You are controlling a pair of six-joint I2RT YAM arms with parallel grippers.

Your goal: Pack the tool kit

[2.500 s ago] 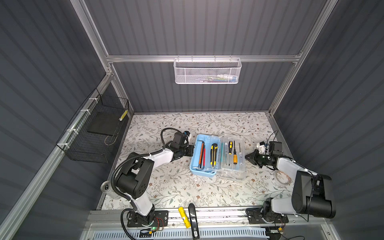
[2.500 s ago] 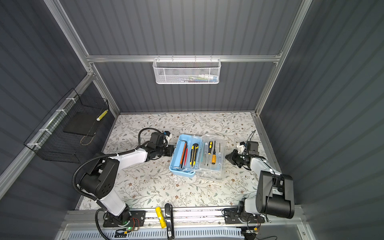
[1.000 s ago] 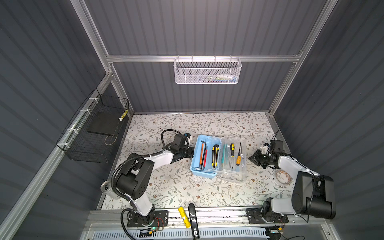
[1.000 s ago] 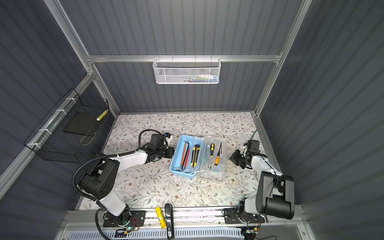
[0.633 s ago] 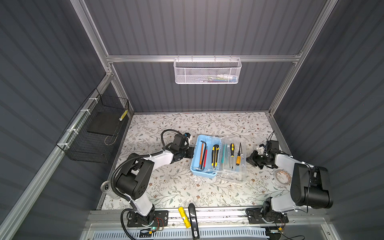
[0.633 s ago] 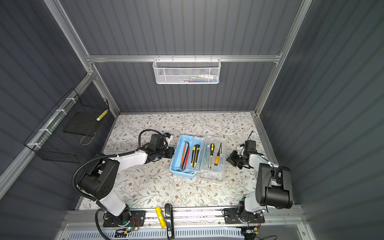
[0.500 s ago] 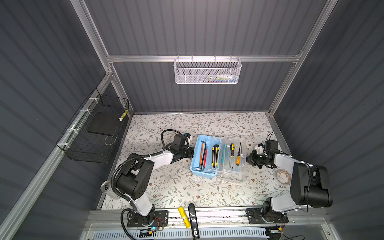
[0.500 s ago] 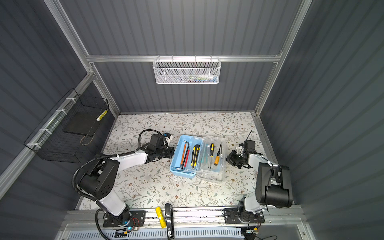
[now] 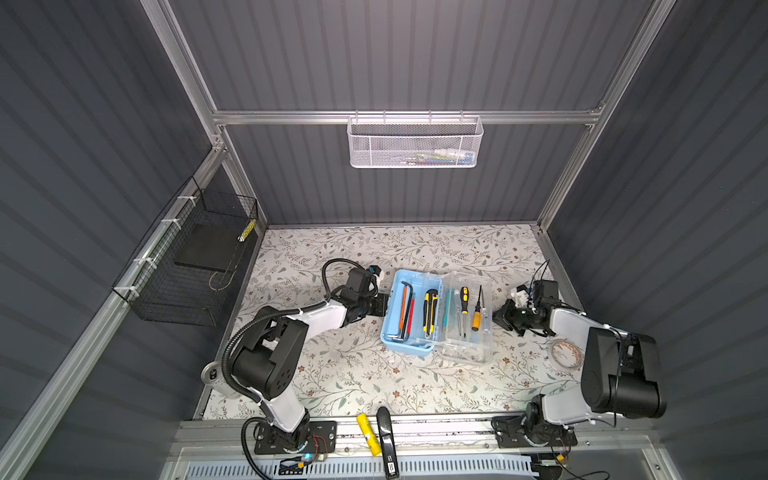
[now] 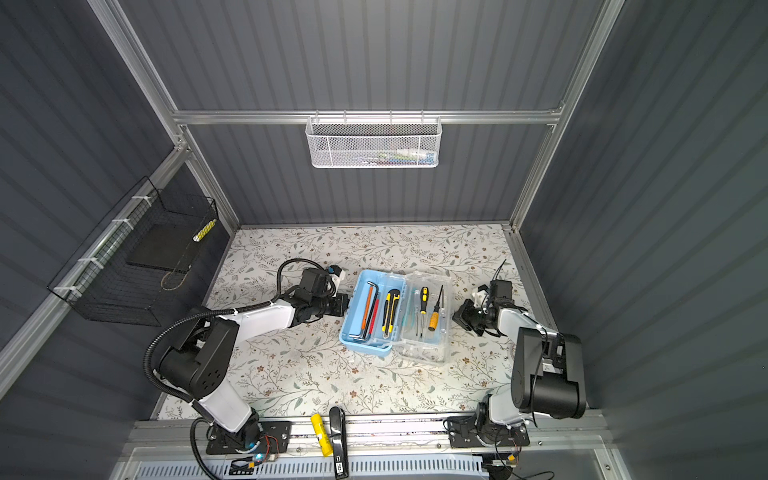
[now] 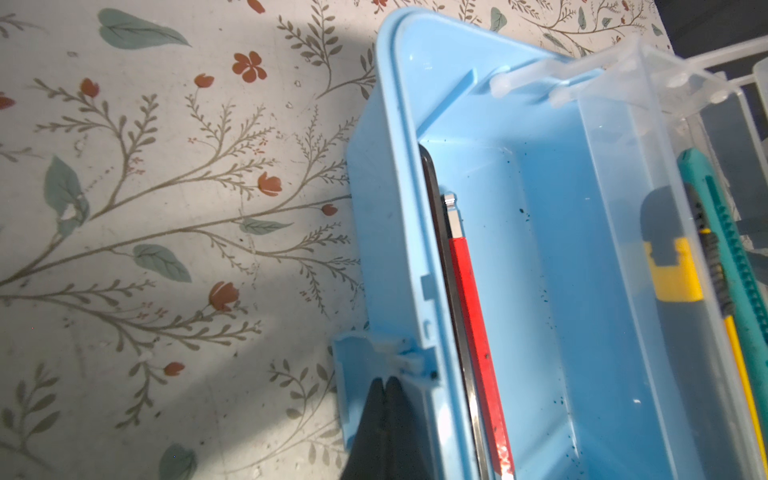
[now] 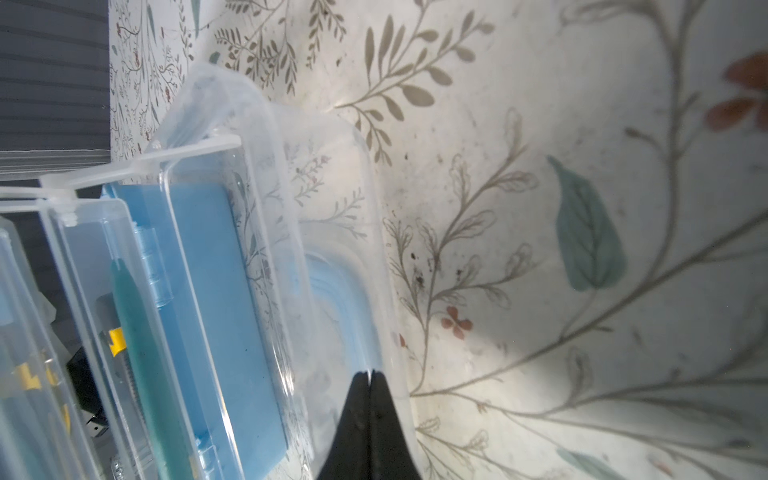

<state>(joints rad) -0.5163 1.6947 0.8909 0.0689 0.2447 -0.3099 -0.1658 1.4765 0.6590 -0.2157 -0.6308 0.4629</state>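
Both arms lie low along the desk (image 9: pixel 353 374). Left pincer (image 11: pixel 384 380) clenched at case (image 11: pixel 540 249) latch (image 11: pixel 365 349); right pincer (image 12: pixel 370 374) clenched at lid (image 12: pixel 332 208) edge.

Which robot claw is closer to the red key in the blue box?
Left. The left gripper, shut, is at the outer wall of the blue box, right beside the red key. The right gripper, shut, is across the box, at the far edge of the clear lid.
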